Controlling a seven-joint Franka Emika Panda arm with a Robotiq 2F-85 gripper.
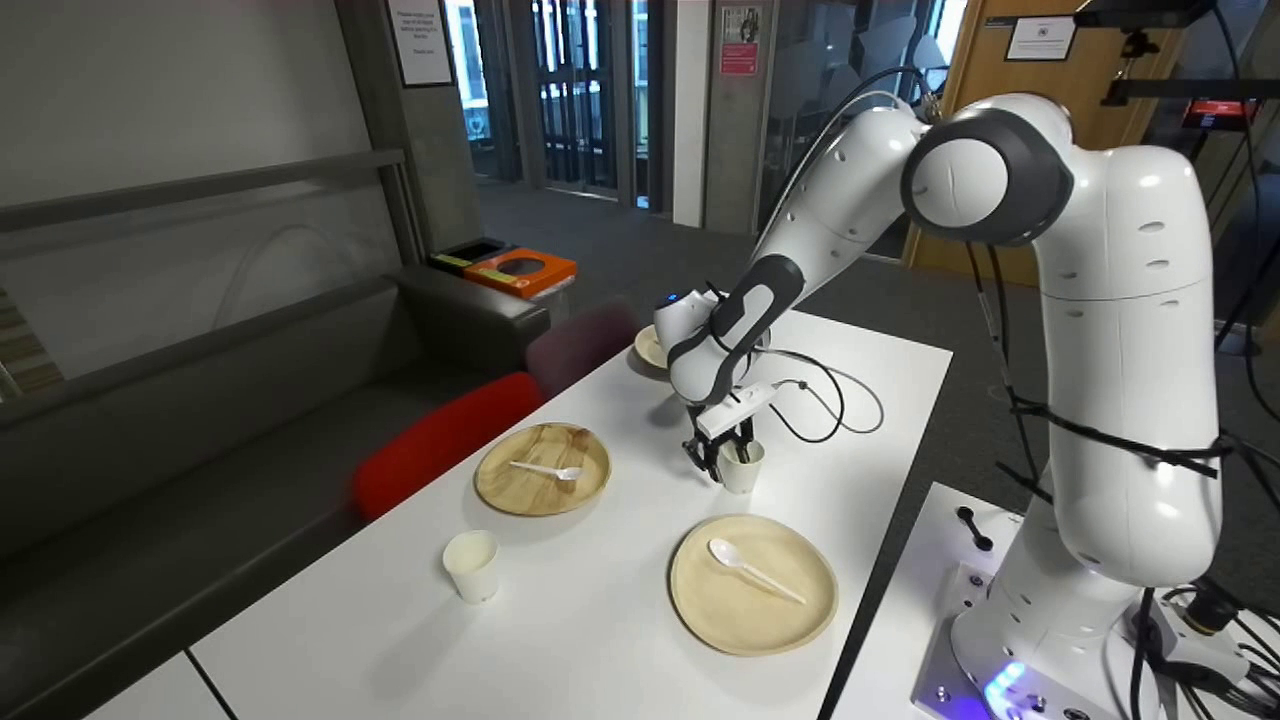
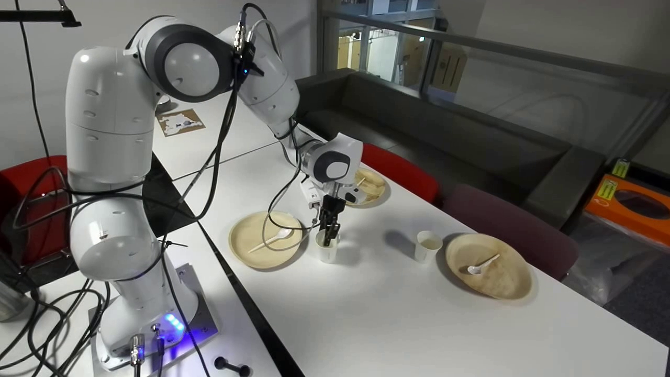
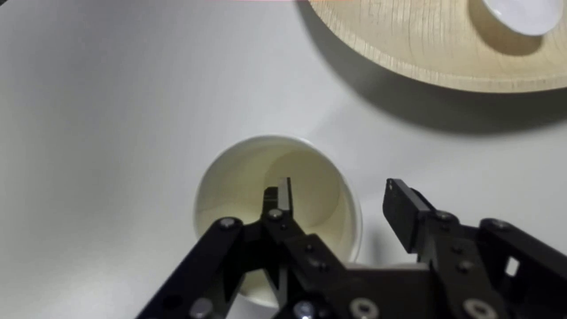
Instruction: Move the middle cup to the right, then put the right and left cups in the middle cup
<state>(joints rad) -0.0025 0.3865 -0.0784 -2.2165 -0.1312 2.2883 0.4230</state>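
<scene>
The black two-fingered end effector [image 3: 340, 195] is spread, one tip inside an upright plain white tapered cup [image 1: 741, 478] and one outside; the cup stands on the white bench [image 1: 590, 640] near a round tan wood-grained plate [image 1: 720, 605] lying along the long edge opposite the red chair [image 1: 440, 435]. Toward the chair-side edge, each seen in an exterior view, stand a second white cup [image 1: 472, 570] and, just beside another round tan plate [image 2: 505, 283], a third white cup [image 2: 426, 250].
</scene>
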